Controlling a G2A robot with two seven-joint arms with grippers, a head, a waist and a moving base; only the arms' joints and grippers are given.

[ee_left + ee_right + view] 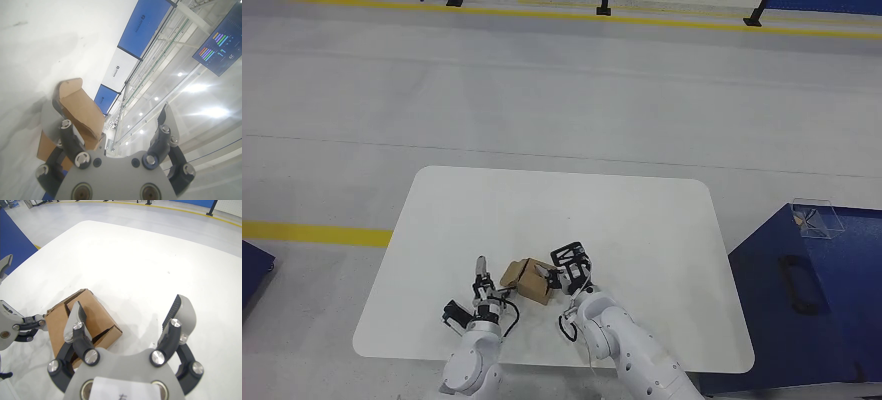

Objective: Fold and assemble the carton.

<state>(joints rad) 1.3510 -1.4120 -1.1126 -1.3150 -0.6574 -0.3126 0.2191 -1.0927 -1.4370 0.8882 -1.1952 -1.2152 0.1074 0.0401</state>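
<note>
Carton [527, 281] sits on table [642, 220] near its front edge, boxed up but with flap seams gaping, so closing likely remains; left gripper [110, 106] spread at carton's side, right gripper [128, 300] spread, one finger over its top.

A white rounded table [642, 210] stands on pale grey floor [542, 90]; a yellow painted stripe [692, 22] runs beyond it, a blue cabinet [802, 300] beside.

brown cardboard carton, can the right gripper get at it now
Probably yes: the open right gripper hangs just above the brown cardboard carton, one finger over its top, nothing between.
</note>
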